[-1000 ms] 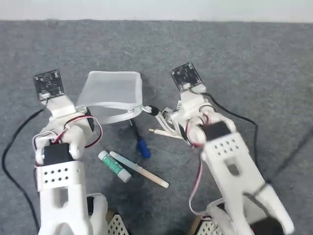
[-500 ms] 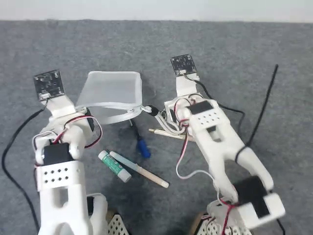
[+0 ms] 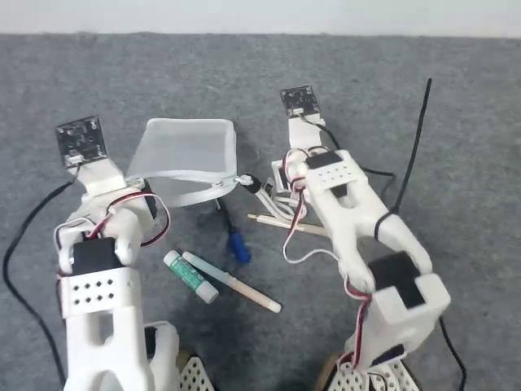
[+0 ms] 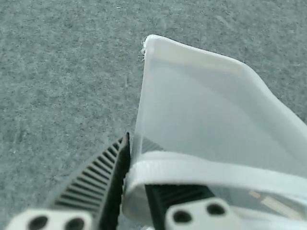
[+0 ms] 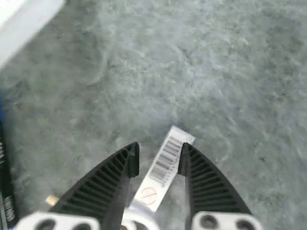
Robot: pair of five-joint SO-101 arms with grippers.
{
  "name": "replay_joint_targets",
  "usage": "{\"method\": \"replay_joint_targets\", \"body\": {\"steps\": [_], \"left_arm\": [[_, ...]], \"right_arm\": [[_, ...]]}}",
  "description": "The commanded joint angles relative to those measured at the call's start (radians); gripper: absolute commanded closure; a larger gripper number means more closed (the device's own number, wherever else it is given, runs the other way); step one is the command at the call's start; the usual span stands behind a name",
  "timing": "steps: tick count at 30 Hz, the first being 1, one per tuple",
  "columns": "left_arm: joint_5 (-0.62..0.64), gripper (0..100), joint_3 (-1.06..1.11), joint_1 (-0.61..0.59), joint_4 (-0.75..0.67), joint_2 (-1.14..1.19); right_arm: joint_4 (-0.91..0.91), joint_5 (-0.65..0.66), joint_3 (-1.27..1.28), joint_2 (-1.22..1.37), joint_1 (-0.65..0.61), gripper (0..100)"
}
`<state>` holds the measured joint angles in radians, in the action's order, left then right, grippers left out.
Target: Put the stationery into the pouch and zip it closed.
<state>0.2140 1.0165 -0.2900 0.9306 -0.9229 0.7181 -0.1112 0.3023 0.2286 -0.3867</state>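
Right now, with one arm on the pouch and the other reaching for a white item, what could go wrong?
1. The white barcoded item is slim and still lies on the table below the open right gripper, so it may twist or slip out on the way to the pouch.
2. The left gripper pinches only one spot on the pouch rim, so the mouth could sag or pull free when something is pushed in.
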Motion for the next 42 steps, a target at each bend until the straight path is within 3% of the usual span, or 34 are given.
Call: {"method": "replay_joint_targets", "body": {"steps": [1,20,25,30,42], "left_arm": [[0.003,99,-0.051,-0.008,-0.002,0.000],[0.003,99,-0.039,-0.008,-0.023,0.000],[0.003,99,-0.039,-0.008,-0.025,0.000],[0.006,99,-0.038,-0.008,-0.035,0.000],[0.011,99,-0.062,0.017,-0.032,-0.002]], "right_arm": [[0.096,-0.012,-0.143,0.019,0.021,87.5],[0.456,-0.012,-0.532,0.340,0.022,87.9],[0.515,-0.006,-0.551,0.341,0.022,88.5],[0.515,-0.003,-0.565,0.340,0.022,99.0],[0.667,-0.003,-0.577,0.211,0.019,99.2]]}}
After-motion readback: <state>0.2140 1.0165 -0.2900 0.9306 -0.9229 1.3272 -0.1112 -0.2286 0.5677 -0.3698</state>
